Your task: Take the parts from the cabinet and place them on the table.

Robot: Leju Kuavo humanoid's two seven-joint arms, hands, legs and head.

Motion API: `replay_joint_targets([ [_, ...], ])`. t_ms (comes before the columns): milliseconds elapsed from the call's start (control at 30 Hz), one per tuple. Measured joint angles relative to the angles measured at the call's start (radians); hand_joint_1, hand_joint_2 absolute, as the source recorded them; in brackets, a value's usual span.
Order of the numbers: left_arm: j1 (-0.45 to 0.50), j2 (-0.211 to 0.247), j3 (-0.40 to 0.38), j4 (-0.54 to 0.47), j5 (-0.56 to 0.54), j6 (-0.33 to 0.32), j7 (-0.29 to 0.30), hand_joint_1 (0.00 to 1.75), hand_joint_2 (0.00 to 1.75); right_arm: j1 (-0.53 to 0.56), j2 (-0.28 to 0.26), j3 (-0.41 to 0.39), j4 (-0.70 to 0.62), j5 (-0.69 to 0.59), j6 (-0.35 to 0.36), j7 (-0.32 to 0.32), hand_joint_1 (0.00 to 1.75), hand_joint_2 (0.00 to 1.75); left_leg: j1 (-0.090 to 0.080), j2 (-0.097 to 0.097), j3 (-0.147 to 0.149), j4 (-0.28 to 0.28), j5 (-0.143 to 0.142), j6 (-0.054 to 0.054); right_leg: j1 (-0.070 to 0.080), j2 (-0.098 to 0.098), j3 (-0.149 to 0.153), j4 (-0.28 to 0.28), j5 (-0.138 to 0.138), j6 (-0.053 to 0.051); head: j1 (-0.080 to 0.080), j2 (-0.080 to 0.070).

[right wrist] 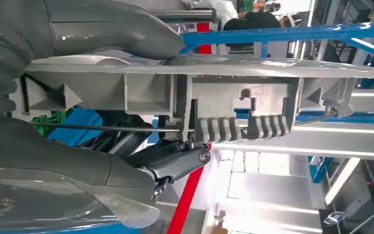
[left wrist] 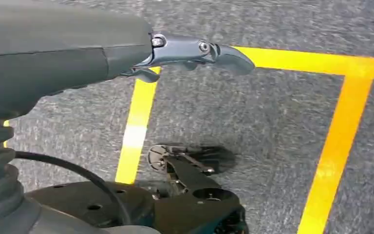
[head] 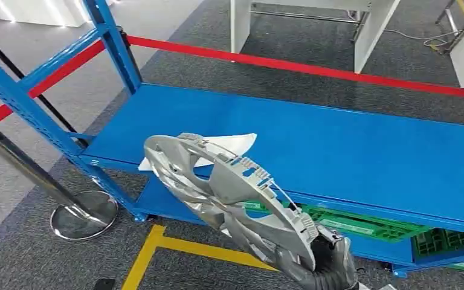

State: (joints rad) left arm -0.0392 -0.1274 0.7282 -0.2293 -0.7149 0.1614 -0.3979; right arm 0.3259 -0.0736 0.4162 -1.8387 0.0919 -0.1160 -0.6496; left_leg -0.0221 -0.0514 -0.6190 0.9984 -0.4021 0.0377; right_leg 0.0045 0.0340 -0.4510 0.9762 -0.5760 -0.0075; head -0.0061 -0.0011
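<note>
Right robot hand (head: pixel 332 263) at the bottom of the head view, fingers wrapped around the rim of a silver hubcap (head: pixel 229 193). Hubcap is tilted, one edge in the hand, the far edge up over the front of the blue shelf (head: pixel 350 151). Right wrist view confirms the grip: thumb (right wrist: pixel 112 24) on one face of the hubcap (right wrist: pixel 214 92), darker fingers (right wrist: pixel 175 163) on the other side, clipped rim clamped between them (ribbed tabs and a wire ring visible on the rim).

Left robot hand (left wrist: pixel 195 53) hangs over the grey carpet, holding nothing, fingers stretched out straight. Yellow floor tape (left wrist: pixel 136 126) crosses the carpet beneath it.

Behind the hubcap, a white sheet-like piece (head: pixel 232 145) lies on the blue shelf near its front edge; can't tell what it is. Shelf sits on a blue rack frame (head: pixel 12 96), with a lower level holding green crates (head: pixel 362 223). Yellow floor tape (head: pixel 157 244) marks the carpet in front of the rack.

Left of the rack, a chrome stanchion post (head: pixel 18 160) with a round base (head: pixel 84 214). A red barrier belt (head: pixel 314 67) runs behind the shelf. Further back, white furniture legs (head: pixel 371 30) on the carpet.
</note>
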Motion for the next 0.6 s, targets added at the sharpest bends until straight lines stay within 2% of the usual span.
replay_joint_targets([
  [33, 0.000, 0.001, -0.001, 0.000, -0.002, 0.000, -0.006, 0.00, 1.75, 0.001, 0.002, -0.002, 0.000, 0.000, 0.000, 0.001, 1.75, 1.75, 0.002, -0.005, -0.003, 0.000, 0.008, -0.005, 0.001, -0.003, 0.005, -0.001, 0.018, 0.010, 0.002, 0.000],
  [67, 0.001, 0.001, -0.001, 0.000, -0.003, 0.000, -0.013, 0.00, 1.75, 0.003, 0.003, -0.003, 0.000, -0.001, 0.000, 0.001, 1.75, 1.75, 0.005, -0.009, -0.004, 0.001, 0.015, -0.010, 0.005, -0.004, -0.012, -0.004, 0.020, 0.009, 0.005, 0.000],
  [100, 0.002, 0.000, -0.001, 0.000, -0.006, 0.001, -0.019, 0.00, 1.75, 0.003, 0.003, -0.005, 0.000, -0.001, 0.000, 0.002, 1.75, 1.75, 0.007, -0.011, -0.005, 0.000, 0.021, -0.016, 0.006, -0.004, -0.013, 0.000, 0.023, 0.006, 0.005, 0.000],
  [133, 0.004, -0.002, -0.002, 0.000, -0.008, 0.003, -0.022, 0.00, 1.75, 0.005, 0.005, -0.007, 0.000, -0.002, 0.000, 0.003, 1.75, 1.75, 0.005, -0.016, -0.007, -0.003, 0.027, -0.023, 0.004, -0.007, -0.016, -0.004, 0.031, -0.002, 0.004, 0.000],
  [167, 0.002, -0.001, -0.002, 0.000, -0.009, 0.004, -0.025, 0.00, 1.75, 0.007, 0.006, -0.009, 0.000, -0.003, 0.000, 0.005, 1.75, 1.75, 0.006, -0.009, -0.011, 0.008, 0.014, -0.026, -0.006, -0.020, -0.024, -0.009, 0.044, -0.009, 0.007, 0.000],
  [200, 0.002, -0.004, -0.002, 0.000, -0.011, 0.006, -0.026, 0.00, 1.75, 0.009, 0.007, -0.011, 0.000, -0.005, 0.000, 0.006, 1.75, 1.75, 0.005, 0.013, -0.023, 0.035, -0.036, -0.033, -0.005, -0.022, -0.034, -0.008, 0.052, -0.015, 0.001, 0.000],
  [233, 0.000, -0.006, -0.003, 0.000, -0.012, 0.007, -0.026, 0.00, 1.75, 0.012, 0.009, -0.011, -0.001, -0.009, 0.000, 0.006, 1.75, 1.75, 0.011, 0.027, -0.038, 0.095, -0.103, -0.040, -0.005, -0.027, -0.044, -0.008, 0.061, -0.021, -0.006, 0.000],
  [267, -0.002, -0.007, -0.003, 0.000, -0.015, 0.008, -0.026, 0.00, 1.75, 0.015, 0.010, -0.013, -0.001, -0.009, 0.000, 0.006, 1.75, 1.75, 0.016, 0.034, -0.053, 0.168, -0.159, -0.047, -0.005, -0.033, -0.055, -0.007, 0.070, -0.020, -0.005, 0.000],
  [300, -0.004, -0.010, -0.003, 0.000, -0.018, 0.011, -0.026, 0.00, 1.75, 0.016, 0.011, -0.015, -0.001, -0.009, 0.000, 0.007, 1.75, 1.75, 0.021, 0.038, -0.068, 0.247, -0.201, -0.053, -0.004, -0.040, -0.063, -0.006, 0.080, -0.019, -0.005, 0.000],
  [333, -0.005, -0.012, -0.003, 0.000, -0.019, 0.014, -0.026, 0.00, 1.75, 0.018, 0.012, -0.016, -0.001, -0.009, 0.000, 0.008, 1.75, 1.75, 0.024, 0.039, -0.072, 0.303, -0.217, -0.058, -0.004, -0.045, -0.072, -0.003, 0.089, -0.017, -0.005, 0.000],
  [367, -0.005, -0.014, -0.003, 0.000, -0.021, 0.016, -0.025, 0.00, 1.75, 0.019, 0.013, -0.017, -0.001, -0.008, 0.000, 0.009, 1.75, 1.75, 0.027, 0.039, -0.060, 0.312, -0.203, -0.061, -0.005, -0.049, -0.087, 0.003, 0.098, -0.015, -0.005, 0.000],
  [400, -0.005, -0.015, -0.003, 0.000, -0.023, 0.017, -0.024, 0.00, 1.75, 0.020, 0.016, -0.018, -0.001, -0.007, 0.000, 0.009, 1.75, 1.75, 0.031, 0.039, -0.026, 0.283, -0.168, -0.063, -0.005, -0.052, -0.104, 0.011, 0.105, -0.011, -0.006, 0.000],
  [433, -0.004, -0.015, -0.003, 0.000, -0.026, 0.017, -0.024, 0.00, 1.75, 0.021, 0.018, -0.019, -0.001, -0.005, 0.000, 0.010, 1.75, 1.75, 0.033, 0.040, 0.029, 0.207, -0.132, -0.063, -0.006, -0.054, -0.119, 0.018, 0.110, -0.009, -0.005, 0.000],
  [467, -0.005, -0.015, -0.003, 0.000, -0.027, 0.018, -0.024, 0.00, 1.75, 0.022, 0.019, -0.021, -0.002, -0.002, 0.000, 0.010, 1.75, 1.75, 0.033, 0.042, 0.098, 0.103, -0.108, -0.059, -0.006, -0.055, -0.130, 0.025, 0.114, -0.004, -0.006, 0.000],
  [500, -0.006, -0.015, -0.003, 0.000, -0.029, 0.018, -0.024, 0.00, 1.75, 0.023, 0.021, -0.021, -0.004, -0.002, 0.000, 0.010, 1.75, 1.75, 0.032, 0.043, 0.148, 0.013, -0.130, -0.054, -0.006, -0.057, -0.138, 0.031, 0.119, 0.000, -0.006, 0.000],
  [533, -0.007, -0.015, -0.003, 0.000, -0.030, 0.018, -0.023, 0.00, 1.75, 0.024, 0.022, -0.023, -0.006, -0.001, 0.000, 0.011, 1.75, 1.75, 0.027, 0.043, 0.168, -0.024, -0.142, -0.048, -0.004, -0.058, -0.145, 0.033, 0.126, 0.008, -0.005, 0.000],
  [567, -0.007, -0.017, -0.003, 0.000, -0.031, 0.018, -0.023, 0.00, 1.75, 0.024, 0.023, -0.024, -0.009, 0.001, 0.000, 0.011, 1.75, 1.75, 0.024, 0.042, 0.160, -0.016, -0.132, -0.042, -0.006, -0.059, -0.145, 0.029, 0.135, 0.015, -0.003, 0.000],
  [600, -0.006, -0.018, -0.003, 0.000, -0.033, 0.018, -0.022, 0.00, 1.75, 0.024, 0.023, -0.025, -0.010, 0.004, 0.000, 0.010, 1.75, 1.75, 0.021, 0.042, 0.155, -0.018, -0.130, -0.038, -0.008, -0.058, -0.147, 0.029, 0.143, 0.021, -0.011, 0.000],
])
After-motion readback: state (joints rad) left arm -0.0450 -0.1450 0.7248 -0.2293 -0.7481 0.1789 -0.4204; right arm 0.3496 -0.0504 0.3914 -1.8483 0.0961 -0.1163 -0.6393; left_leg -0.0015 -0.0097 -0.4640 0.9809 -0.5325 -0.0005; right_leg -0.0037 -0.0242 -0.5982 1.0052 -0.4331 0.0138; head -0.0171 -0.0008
